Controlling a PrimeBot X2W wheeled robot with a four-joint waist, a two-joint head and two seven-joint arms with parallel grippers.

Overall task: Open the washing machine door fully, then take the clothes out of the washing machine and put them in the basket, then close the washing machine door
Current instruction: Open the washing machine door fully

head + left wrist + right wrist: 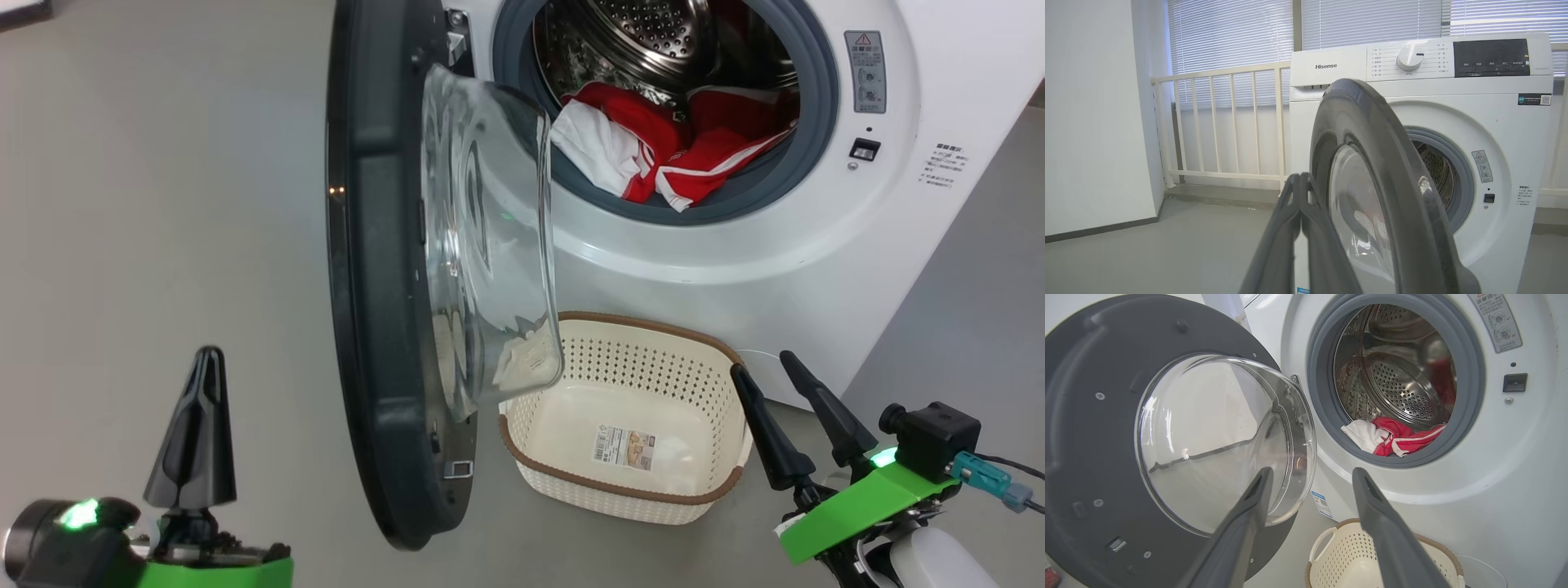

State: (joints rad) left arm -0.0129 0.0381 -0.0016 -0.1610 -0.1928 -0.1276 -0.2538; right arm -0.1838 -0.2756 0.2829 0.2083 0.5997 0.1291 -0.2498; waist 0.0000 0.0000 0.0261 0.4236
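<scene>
The washing machine [906, 204] [1502, 118] [1515, 465] stands white ahead, with its round black door [375, 269] [1384, 179] [1086, 428] swung out about square to the front. Red and white clothes [661, 151] [1392, 437] lie at the drum's mouth. The cream basket [629, 482] [1339, 555] sits empty on the floor below the opening. My left gripper [204, 363] [1300, 179] is shut, empty, left of the door's outer face. At the basket's right rim my right gripper [767, 367] [1310, 475] is open and holds nothing.
Grey floor [147, 204] spreads to the left of the door. A white railing [1224, 122] and a wall [1090, 114] stand left of the machine, with blinds behind. The door's glass bowl [490, 237] overhangs the basket's left side.
</scene>
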